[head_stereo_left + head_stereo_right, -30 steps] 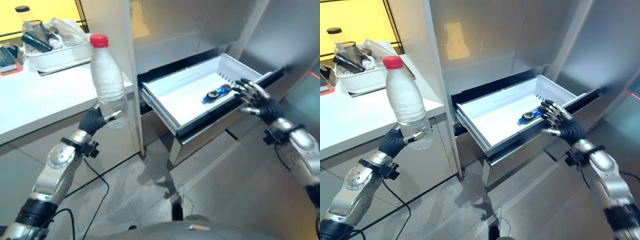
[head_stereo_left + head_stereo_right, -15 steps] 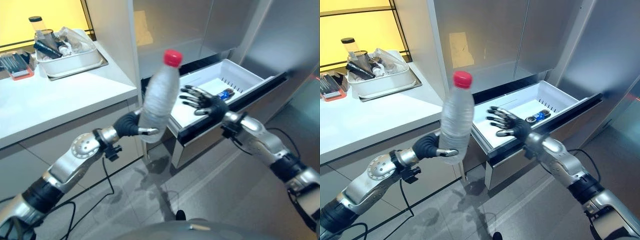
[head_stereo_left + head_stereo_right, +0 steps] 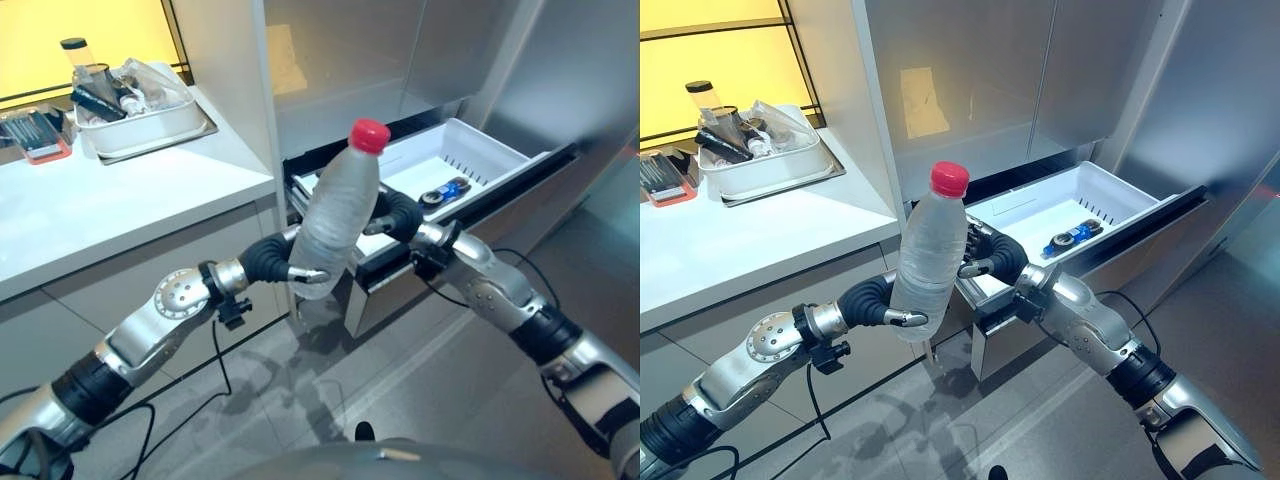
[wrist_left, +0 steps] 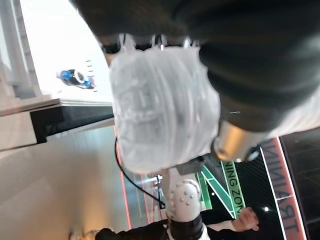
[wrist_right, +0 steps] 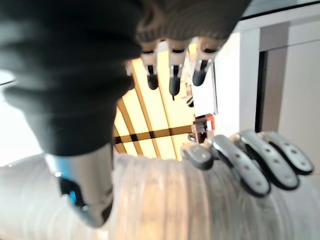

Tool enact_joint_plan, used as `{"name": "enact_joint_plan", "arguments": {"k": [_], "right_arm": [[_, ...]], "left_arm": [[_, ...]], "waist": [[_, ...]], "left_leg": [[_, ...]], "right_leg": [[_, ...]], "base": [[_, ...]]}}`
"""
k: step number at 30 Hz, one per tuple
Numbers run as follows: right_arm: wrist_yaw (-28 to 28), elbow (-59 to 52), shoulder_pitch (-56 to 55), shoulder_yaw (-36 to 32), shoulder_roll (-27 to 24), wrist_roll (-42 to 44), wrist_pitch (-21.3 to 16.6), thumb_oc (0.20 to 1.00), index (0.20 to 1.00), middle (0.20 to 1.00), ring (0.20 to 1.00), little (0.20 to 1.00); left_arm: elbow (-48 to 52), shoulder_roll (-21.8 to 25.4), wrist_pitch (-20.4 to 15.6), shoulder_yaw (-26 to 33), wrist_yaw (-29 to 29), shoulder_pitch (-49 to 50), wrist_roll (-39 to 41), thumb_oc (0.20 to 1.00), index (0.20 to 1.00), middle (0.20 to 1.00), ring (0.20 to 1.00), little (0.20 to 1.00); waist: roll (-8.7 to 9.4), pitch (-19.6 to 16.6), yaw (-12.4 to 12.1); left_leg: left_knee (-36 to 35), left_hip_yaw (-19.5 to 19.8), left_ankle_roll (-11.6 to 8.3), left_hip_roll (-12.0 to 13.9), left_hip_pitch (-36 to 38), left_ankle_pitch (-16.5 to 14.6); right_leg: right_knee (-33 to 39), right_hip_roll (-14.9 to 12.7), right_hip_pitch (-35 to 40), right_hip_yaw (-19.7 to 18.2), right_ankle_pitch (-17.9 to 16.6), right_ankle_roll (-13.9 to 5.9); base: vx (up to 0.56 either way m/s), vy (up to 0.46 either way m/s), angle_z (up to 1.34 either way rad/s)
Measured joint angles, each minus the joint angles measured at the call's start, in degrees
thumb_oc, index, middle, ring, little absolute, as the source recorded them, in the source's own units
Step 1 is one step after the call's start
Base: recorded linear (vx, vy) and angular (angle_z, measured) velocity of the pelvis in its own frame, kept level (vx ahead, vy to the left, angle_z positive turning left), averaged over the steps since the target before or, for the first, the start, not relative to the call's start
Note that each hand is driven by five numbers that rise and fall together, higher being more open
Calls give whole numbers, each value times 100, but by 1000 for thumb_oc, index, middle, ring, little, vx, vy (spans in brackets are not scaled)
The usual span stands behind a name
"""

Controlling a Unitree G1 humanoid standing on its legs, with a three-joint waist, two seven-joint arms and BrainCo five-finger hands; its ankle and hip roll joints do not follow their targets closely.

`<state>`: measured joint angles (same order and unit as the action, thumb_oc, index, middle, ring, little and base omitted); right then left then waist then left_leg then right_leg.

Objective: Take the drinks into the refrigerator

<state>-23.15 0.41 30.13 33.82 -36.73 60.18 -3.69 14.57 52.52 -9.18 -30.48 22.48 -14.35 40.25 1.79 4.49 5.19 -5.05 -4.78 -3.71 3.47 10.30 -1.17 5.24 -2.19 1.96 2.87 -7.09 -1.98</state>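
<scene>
One clear water bottle [image 3: 929, 262] with a red cap stands tilted at frame centre, its lower part wrapped by the left hand [image 3: 878, 303]. Just behind it, the right hand [image 3: 998, 262] reaches in with straight, spread fingers. Beyond, toward the upper right, the white refrigerator drawer [image 3: 1110, 188] is pulled out, holding a small blue item [image 3: 1071, 238].

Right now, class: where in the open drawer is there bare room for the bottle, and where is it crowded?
The white drawer floor is bare between its near wall and the small blue item. Its front corner is crowded: both hands, left hand and right hand, meet at the water bottle.
</scene>
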Motion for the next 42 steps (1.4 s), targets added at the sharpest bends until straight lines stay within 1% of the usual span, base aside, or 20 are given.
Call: {"name": "enact_joint_plan", "arguments": {"k": [4, 7, 11, 14, 17, 23, 29, 34, 35, 37, 40, 42], "right_arm": [[6, -32, 0, 56, -19, 33, 2, 1000, 1000, 1000, 1000, 1000], [-23, -282, -1, 167, -231, 134, 24, 1000, 1000, 1000, 1000, 1000], [-77, -478, -2, 333, -243, 257, 85, 1000, 1000, 1000, 1000, 1000], [-143, -898, 37, 541, -185, 297, 161, 1000, 1000, 1000, 1000, 1000], [-178, -898, 44, 571, -238, 302, 177, 1000, 1000, 1000, 1000, 1000], [-153, -830, 58, 661, -173, 353, 185, 1000, 1000, 1000, 1000, 1000], [-119, -609, 136, 737, 19, 375, 284, 1000, 1000, 1000, 1000, 1000], [-91, -602, 136, 759, 31, 381, 313, 1000, 1000, 1000, 1000, 1000], [-87, -602, 136, 758, 32, 384, 313, 200, 200, 200, 200, 200], [-80, -573, 135, 746, 71, 407, 305, 200, 200, 200, 200, 200], [-15, -472, 135, 678, 348, 476, 263, 200, 200, 200, 200, 200], [4, -454, 135, 654, 392, 512, 264, 200, 200, 200, 200, 200]], "left_arm": [[-17, 0, 0, -4, 27, 5, 5, 200, 200, 200, 200, 200], [-13, -1, -17, -4, 123, 18, 5, 200, 200, 200, 200, 200], [-15, -6, -16, -5, 124, 95, -9, 200, 200, 200, 200, 200], [-38, -14, 7, -80, 146, 100, -135, 200, 200, 200, 200, 200], [-40, -18, 7, -151, 115, 99, -129, 200, 200, 200, 200, 200], [-84, -4, 10, -209, 131, 101, -128, 200, 200, 200, 200, 200], [-224, -23, -12, -190, 157, 184, -121, 200, 200, 200, 200, 200], [-227, -48, -15, -175, 145, 250, -124, 200, 200, 200, 200, 200], [-227, -72, -15, -166, 136, 269, -125, 200, 200, 200, 200, 200], [-231, -197, -19, -65, 121, 406, -123, 200, 200, 200, 200, 200], [-315, -247, -6, 12, 53, 550, -126, 200, 200, 200, 200, 200], [-330, -306, -8, 26, 41, 552, -130, 200, 200, 200, 200, 200]], "waist": [[-7, -1, 1], [-28, -7, -2], [-46, -8, 4], [-96, -38, 5], [-104, -45, -7], [-111, -49, -143], [-106, -54, -181], [-106, -55, -198], [-106, -55, -201], [-109, -58, -205], [-106, -67, -181], [-108, -69, -173]], "left_leg": [[0, -10, 0, 0, 1, 0], [0, -12, 0, -1, 1, 0], [0, -17, -1, 2, 0, 0], [0, -16, 0, 3, -1, 0], [0, -14, 0, -2, 0, 0], [0, -8, -3, 2, -8, 2], [0, 11, -3, 5, -19, 2], [0, 20, -3, 11, -24, 2], [0, 22, -4, 15, -25, 3], [0, 30, -6, 17, -30, 5], [0, 57, -19, 22, -52, 14], [0, 84, -23, 16, -70, 22]], "right_leg": [[0, 4, -4, -8, -2, 2], [0, 3, -6, -9, -1, 1], [0, 6, -10, -10, -3, 3], [0, 6, -9, -9, -2, 3], [0, 3, -8, -9, -4, 3], [0, 3, -11, -2, -5, 6], [0, -5, -13, 13, -2, 5], [0, -6, -13, 21, -3, 5], [-1, -6, -12, 25, -2, 5], [-1, -8, -13, 36, -1, 7], [-1, -6, -19, 67, 3, 14], [0, -3, -27, 87, 4, 16]], "base": [[0, 0, 0], [0, 0, 0], [0, 0, 0], [0, 0, 0], [0, 0, 0], [0, 0, 0], [0, 0, 0], [0, 0, 0], [0, 0, 0], [0, 0, 0], [5, 1, 3], [2, 1, 6]]}}
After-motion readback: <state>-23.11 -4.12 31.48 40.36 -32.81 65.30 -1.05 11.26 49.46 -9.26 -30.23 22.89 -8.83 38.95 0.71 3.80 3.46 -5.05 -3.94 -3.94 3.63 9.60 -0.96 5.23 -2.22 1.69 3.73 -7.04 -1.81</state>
